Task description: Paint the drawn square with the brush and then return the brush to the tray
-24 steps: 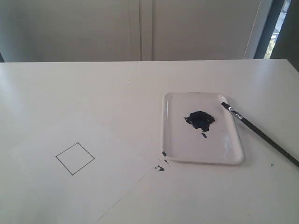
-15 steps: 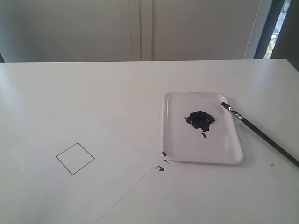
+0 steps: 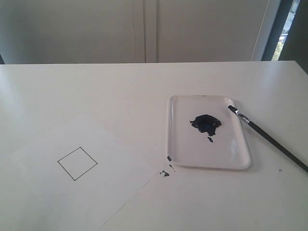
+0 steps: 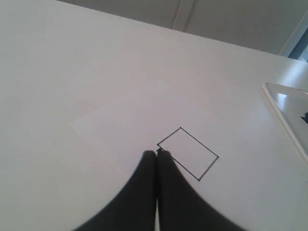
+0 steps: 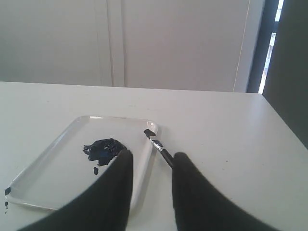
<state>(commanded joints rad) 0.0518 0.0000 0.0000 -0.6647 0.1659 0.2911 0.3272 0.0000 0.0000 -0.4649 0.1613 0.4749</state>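
Going left to right in the outside view, the square (image 3: 77,163) sits on a sheet of paper (image 3: 113,192) at about 8 o'clock on the tabletop (image 3: 96,86), and its inside is blank white, so we judge that no painting has begun. The left fingers (image 4: 139,192) are pressed together, holding nothing, with their tips well above the tabletop.

Toward 3 o'clock lies the tray (image 3: 192,151), with a dark blue blob of paint (image 3: 206,122) near its middle and a few drips (image 3: 165,173) on the tabletop off its 7 o'clock corner. The brush (image 3: 269,139) rests with its tip on the tray's rim at about 2 o'clock, and its handle runs out over the tabletop toward 4 o'clock.

The right fingers (image 5: 115,192) are spread and empty, with the brush ahead of the gap between them.

We take the step in hand to be the pickup. Next, the right fingers should drop around the thin handle and close squarely so it cannot roll. The brush then needs loading at the blob

We can read no brand, label or writing anywhere
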